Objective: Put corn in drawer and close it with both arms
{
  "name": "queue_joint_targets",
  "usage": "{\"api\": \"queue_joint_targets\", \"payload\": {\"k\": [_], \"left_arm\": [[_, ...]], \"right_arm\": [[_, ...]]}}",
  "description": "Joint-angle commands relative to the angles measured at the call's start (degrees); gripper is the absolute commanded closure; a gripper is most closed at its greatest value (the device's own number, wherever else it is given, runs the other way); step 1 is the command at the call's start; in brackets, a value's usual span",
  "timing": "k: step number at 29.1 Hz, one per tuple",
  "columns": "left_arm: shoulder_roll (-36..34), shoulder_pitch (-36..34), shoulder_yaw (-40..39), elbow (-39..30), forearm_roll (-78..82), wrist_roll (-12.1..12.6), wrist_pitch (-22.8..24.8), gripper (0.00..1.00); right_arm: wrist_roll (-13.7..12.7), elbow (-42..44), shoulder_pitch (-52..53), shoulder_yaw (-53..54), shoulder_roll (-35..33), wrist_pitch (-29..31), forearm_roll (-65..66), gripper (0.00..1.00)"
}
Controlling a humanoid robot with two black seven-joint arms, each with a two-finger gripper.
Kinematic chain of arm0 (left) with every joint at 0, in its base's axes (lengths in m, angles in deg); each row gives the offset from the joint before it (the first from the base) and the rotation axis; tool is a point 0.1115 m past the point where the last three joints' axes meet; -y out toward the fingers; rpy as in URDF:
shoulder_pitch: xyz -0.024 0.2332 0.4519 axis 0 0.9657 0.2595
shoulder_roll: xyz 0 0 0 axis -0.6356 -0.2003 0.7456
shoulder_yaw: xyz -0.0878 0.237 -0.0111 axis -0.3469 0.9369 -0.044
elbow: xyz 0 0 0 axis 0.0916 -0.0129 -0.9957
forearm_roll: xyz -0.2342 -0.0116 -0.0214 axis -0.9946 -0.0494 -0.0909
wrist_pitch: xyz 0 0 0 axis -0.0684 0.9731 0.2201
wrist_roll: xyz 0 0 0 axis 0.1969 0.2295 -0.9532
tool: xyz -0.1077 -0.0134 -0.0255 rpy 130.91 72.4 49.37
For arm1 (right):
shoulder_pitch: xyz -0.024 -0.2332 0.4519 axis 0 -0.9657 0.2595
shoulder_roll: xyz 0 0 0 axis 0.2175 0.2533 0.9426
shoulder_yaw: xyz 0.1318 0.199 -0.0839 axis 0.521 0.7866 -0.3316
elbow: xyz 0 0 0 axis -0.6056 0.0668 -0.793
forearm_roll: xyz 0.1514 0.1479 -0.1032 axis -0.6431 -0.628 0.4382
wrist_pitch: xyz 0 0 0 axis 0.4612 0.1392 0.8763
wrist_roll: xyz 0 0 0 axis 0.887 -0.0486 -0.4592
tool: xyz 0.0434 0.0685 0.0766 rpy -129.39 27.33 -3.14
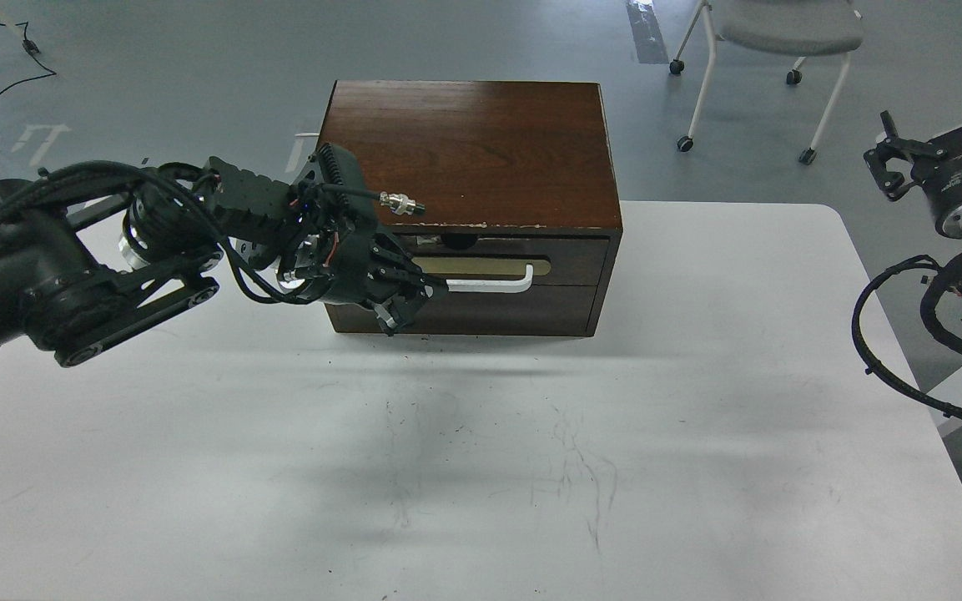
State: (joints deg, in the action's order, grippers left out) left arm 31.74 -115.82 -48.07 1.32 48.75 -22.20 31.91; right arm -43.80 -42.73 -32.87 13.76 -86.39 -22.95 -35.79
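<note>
The dark-brown cabinet [468, 142] stands at the back middle of the white table [697, 417]. Its drawer [568, 259] is pushed in flush, with the white bar handle [493, 284] on a tan plate. My left gripper [412, 300] is at the handle's left end, its fingers closed around it, against the drawer front. My right gripper [938, 125] is open and empty, held off the table's right edge, far from the cabinet. The corn is out of view.
A plain dark panel [514, 313] sits below the drawer. A grey chair on castors [781, 33] stands on the floor behind the table at right. A black cable [5, 75] lies on the floor at far left.
</note>
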Motion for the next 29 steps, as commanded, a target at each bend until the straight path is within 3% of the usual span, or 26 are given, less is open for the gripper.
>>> {"api": "queue_joint_targets", "payload": {"k": [1,8,12,13,14,15,16,17,20,22,23,27,29], "left_arm": [[0.00,-0.10,-0.23,-0.75,0.01,0.00,-0.11,1.00],[-0.97,-0.19,-1.64,-5.59,0.01,0.00,-0.73,1.00],[-3.43,-0.19,-8.04,-7.61,-7.79,0.00,-0.11,1.00],[-3.60,-0.19,-10.58,-8.48,-16.18,0.00,-0.11,0.93],[-3.78,-0.28,-12.95,-8.58,-24.62,0.00,-0.11,0.75],[-3.78,-0.28,-14.11,-8.49,-28.45,0.00,-0.11,0.62],[-3.78,-0.19,-15.43,-8.32,-32.57,0.00,-0.20,0.46],[-3.87,0.07,-17.18,-7.79,-39.92,0.00,-0.29,0.22],[-3.87,0.51,-18.51,-4.21,-56.02,0.00,-1.07,0.09],[-3.52,0.51,-18.69,0.36,-65.34,0.00,-2.82,0.06],[-3.52,0.51,-18.69,0.39,-65.40,0.00,-2.84,0.06],[-3.52,0.51,-19.48,6.96,-82.93,0.00,-11.17,0.06],[-3.52,0.51,-20.01,10.04,-87.87,0.00,-12.06,0.06]], "right_arm": [[0.00,-0.09,0.08,-0.42,-0.09,0.26,0.17,0.00],[0.00,-0.09,0.00,-0.50,-0.44,0.53,0.26,0.00],[0.00,-0.53,0.43,-0.50,-0.62,0.62,0.26,0.00],[0.00,-0.44,0.78,-0.42,-0.88,0.53,0.26,0.00],[0.00,-0.44,0.87,-0.16,-0.97,0.44,0.26,0.00],[0.00,-0.44,0.87,-0.07,-0.97,0.44,0.26,0.00],[0.00,-0.44,0.87,0.02,-0.97,0.44,0.26,0.00],[0.00,-0.53,0.96,0.11,-0.97,0.44,0.26,0.00],[0.00,-0.61,1.40,0.11,-0.88,0.44,0.26,0.00],[0.00,-0.61,1.84,-0.06,-0.71,0.27,0.26,0.00],[0.00,-0.61,1.84,-0.06,-0.71,0.26,0.26,0.00],[-0.44,-0.53,2.63,-0.77,-0.35,-0.26,0.26,0.00],[-0.44,-0.53,2.54,-0.77,-0.27,-0.26,0.26,0.00]]}}
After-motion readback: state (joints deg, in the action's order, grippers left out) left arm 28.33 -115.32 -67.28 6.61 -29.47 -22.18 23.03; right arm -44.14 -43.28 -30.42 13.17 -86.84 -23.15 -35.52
